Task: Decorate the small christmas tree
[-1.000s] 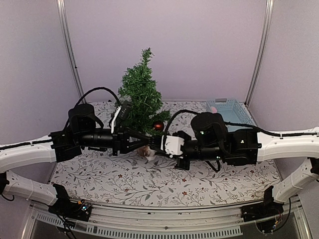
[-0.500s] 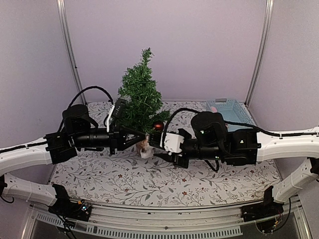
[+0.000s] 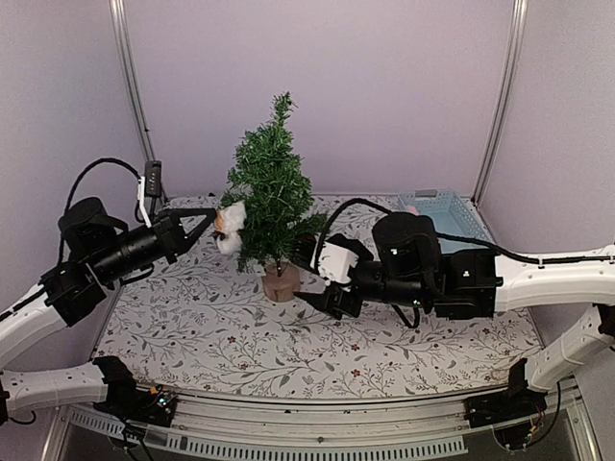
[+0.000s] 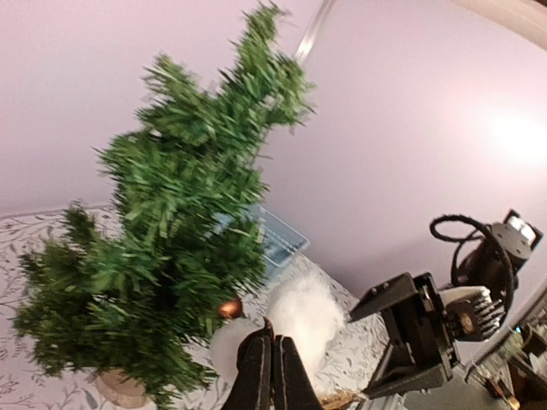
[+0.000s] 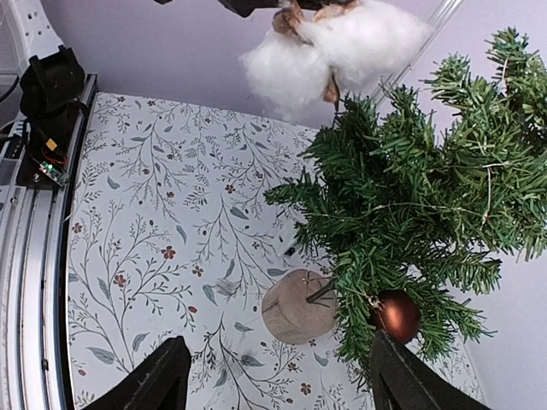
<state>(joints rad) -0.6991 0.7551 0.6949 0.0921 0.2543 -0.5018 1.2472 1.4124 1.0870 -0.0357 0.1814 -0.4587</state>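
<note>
Between the pinched-together fingertips of my left hand (image 3: 211, 218) I hold a fluffy white ornament (image 3: 230, 229), with the small christmas tree (image 3: 271, 197) just beyond it; I cannot tell whether the fluff touches the branch tips. My right hand (image 3: 311, 279) has its fingers spread wide around nothing. Just ahead of it the tree's wooden stump (image 5: 297, 306) stands on the flowered desk (image 3: 211, 331), a reddish-brown bauble (image 5: 396, 314) hanging from a low branch beside it.

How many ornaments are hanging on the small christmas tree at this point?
1: a reddish-brown ball on a low branch of the small christmas tree. The white fluffy ornament is held in the left gripper at the tree's side, not yet hung. Others may be hidden in the foliage.
</note>
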